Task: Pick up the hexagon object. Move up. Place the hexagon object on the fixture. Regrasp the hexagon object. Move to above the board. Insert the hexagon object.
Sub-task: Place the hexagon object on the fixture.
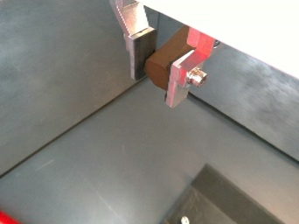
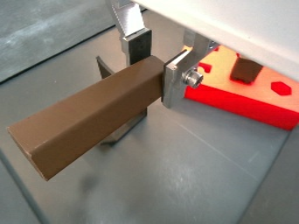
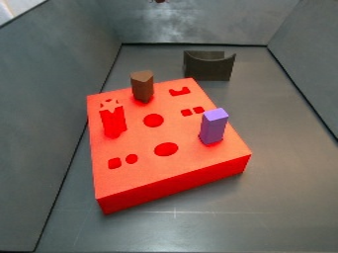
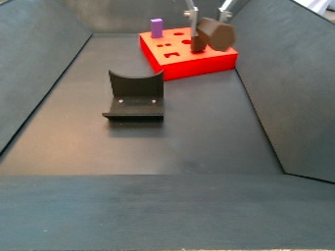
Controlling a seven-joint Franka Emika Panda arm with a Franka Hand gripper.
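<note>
In a side view the fixture [image 4: 132, 96] stands on the dark floor at the left, well apart from everything else, with bare floor on all sides of it. To its right and farther back lies the board [image 4: 191, 54], a purple block [image 4: 156, 25] standing on its far part. The gripper [image 4: 206, 24] hangs above the board's right side, clamped on the hexagon object [image 4: 217, 35]. In a wrist view the hexagon object [image 2: 93, 121] is a long brown bar held at one end between the silver fingers [image 2: 176, 79]; its long axis runs level, away from the fingers and out over the fixture [image 2: 107, 72] below. The free end touches nothing. A dark brown block [image 2: 246, 66] stands on the board [image 2: 251, 98] just beyond the fingers
</note>
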